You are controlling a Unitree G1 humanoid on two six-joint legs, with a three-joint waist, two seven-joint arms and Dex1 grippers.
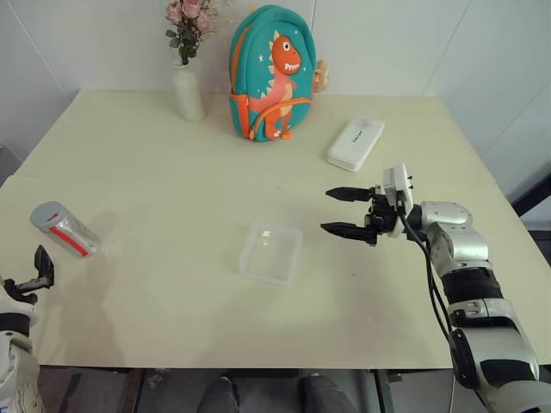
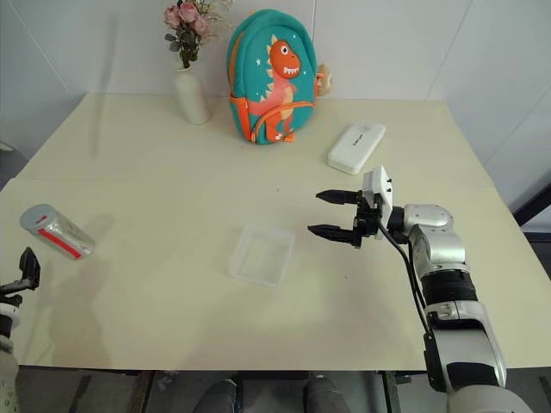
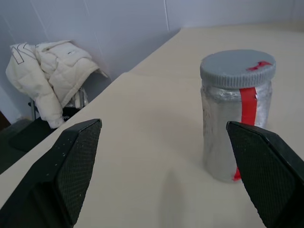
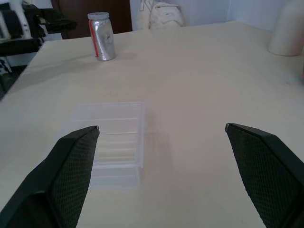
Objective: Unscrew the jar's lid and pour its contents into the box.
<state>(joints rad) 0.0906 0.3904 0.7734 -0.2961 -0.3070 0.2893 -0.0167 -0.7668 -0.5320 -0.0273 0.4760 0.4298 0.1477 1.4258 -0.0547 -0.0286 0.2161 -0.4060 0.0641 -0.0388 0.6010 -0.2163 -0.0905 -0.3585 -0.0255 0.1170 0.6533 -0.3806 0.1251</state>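
Your jar [image 1: 64, 229] stands at the table's [image 1: 172, 181] far left, about nine o'clock from the box [image 1: 271, 253], well apart from it. It is upright in the wrist views, grey lid [image 3: 237, 67] screwed on, a red strip of tape running down its side. You cannot make out the contents through its silvery wall.

Your left gripper [image 1: 39, 268] hangs at the table's left front edge, at roughly six o'clock from the jar and near it without touching; its fingers [image 3: 66, 166] are spread wide with nothing between them, and the jar sits just ahead of them in the left wrist view.

Your right gripper [image 1: 349, 212] hovers above the table at about two o'clock from the box, pointing toward the robot's left, jaws fully parted and empty. The box lies flat near the table's middle, clear, with nothing visible inside.

Along the far edge you have a white vase [image 1: 188, 90] of pink flowers at eleven o'clock, a teal dinosaur backpack [image 1: 269, 73] at twelve, and a flat white case [image 1: 355, 143] at one o'clock
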